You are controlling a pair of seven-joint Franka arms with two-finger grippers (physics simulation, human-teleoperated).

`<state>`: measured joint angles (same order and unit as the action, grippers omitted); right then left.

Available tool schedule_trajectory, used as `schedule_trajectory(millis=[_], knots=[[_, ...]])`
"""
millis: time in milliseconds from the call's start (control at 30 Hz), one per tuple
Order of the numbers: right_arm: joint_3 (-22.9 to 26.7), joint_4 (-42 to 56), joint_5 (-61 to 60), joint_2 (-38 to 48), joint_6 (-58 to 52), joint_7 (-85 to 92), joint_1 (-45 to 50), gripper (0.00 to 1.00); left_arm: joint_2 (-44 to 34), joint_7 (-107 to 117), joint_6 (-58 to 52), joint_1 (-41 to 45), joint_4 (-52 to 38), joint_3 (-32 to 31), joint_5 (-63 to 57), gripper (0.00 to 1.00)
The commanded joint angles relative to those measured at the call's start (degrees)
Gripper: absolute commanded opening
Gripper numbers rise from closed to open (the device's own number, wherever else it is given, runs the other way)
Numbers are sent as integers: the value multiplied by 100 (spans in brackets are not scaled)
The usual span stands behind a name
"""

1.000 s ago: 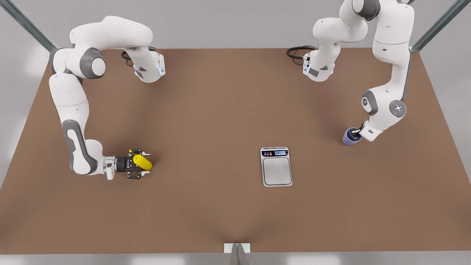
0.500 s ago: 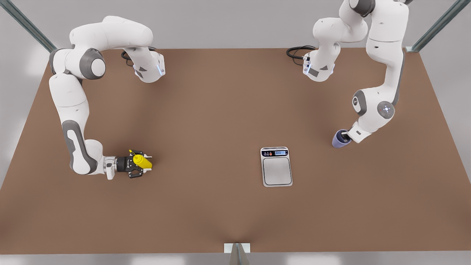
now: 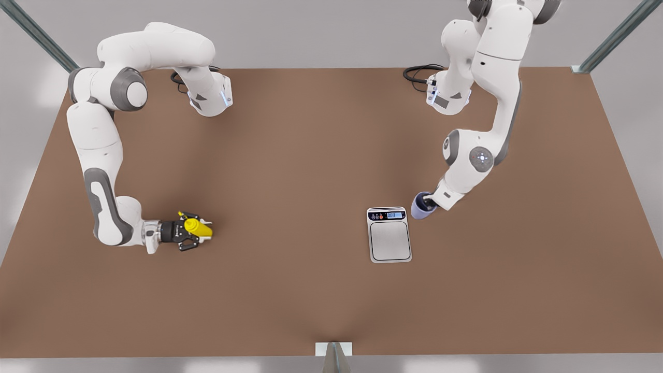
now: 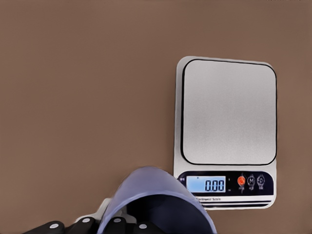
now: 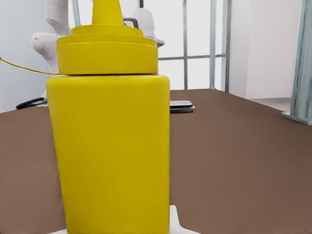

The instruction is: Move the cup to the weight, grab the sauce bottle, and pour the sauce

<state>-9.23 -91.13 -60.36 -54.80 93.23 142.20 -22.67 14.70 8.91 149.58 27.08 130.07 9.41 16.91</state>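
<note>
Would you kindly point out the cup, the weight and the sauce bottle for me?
cup (image 3: 420,207), front view, on its lavender outer wall.
weight (image 3: 390,241), front view, on the middle of its silver platform.
sauce bottle (image 5: 109,151), right wrist view, on the front of its yellow body.

The left gripper (image 3: 428,203) reaches down, closed on the cup (image 3: 422,206) just beside the weight (image 3: 389,234). The right gripper (image 3: 192,232), level and well apart from the weight, clamps the sauce bottle (image 3: 198,227).
</note>
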Motion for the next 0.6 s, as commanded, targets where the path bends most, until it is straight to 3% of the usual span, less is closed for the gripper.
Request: schedule_trajectory(millis=[0, 267, 367, 567], knots=[[0, 8, -2, 4, -6, -34, 0, 58, 15, 14, -8, 17, -34, -9, 735, 23], [44, 412, 42, 57, -253, -702, -80, 58, 771, 1587, -553, 562, -1475, -9, 726, 23], [307, 482, 165, 364, -226, -1106, -62, 58, 1061, 1824, -553, 562, -1853, 0, 709, 23], [264, 1027, 1975, 1182, 617, -3347, 509, 58, 1694, 2458, -544, 746, -2574, 8, 674, 23]])
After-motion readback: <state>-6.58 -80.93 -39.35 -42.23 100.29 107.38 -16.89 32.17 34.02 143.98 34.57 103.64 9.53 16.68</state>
